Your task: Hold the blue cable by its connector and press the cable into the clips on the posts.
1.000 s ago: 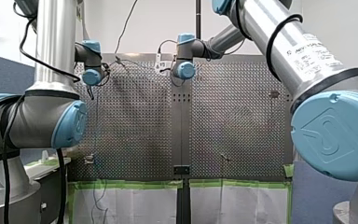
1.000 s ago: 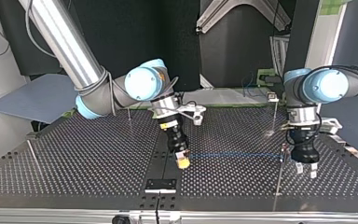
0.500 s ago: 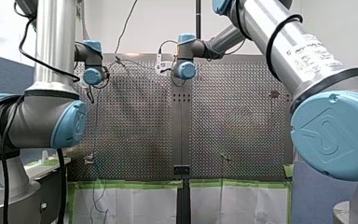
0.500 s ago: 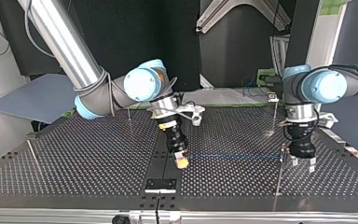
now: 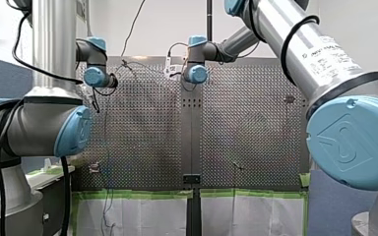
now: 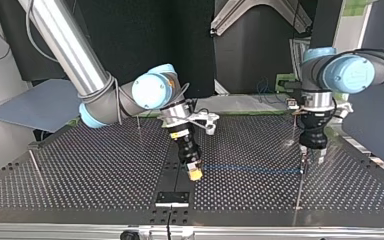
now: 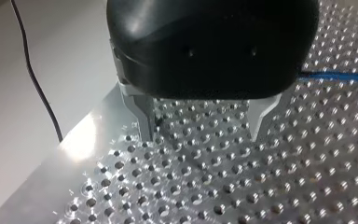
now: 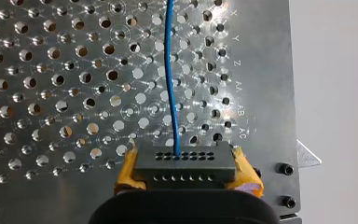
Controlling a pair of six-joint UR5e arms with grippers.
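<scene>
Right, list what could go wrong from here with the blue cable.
The thin blue cable runs almost straight from the dark grey perforated connector in my right gripper to the slim metal post; more pull might slip the connector or bend the post. My left gripper, open and empty, hangs close beside that post and could knock it.

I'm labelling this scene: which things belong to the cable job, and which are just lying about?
Job: cable, connector, right gripper, left gripper, posts.
Lying about: black plate, green tape, grey board.
</scene>
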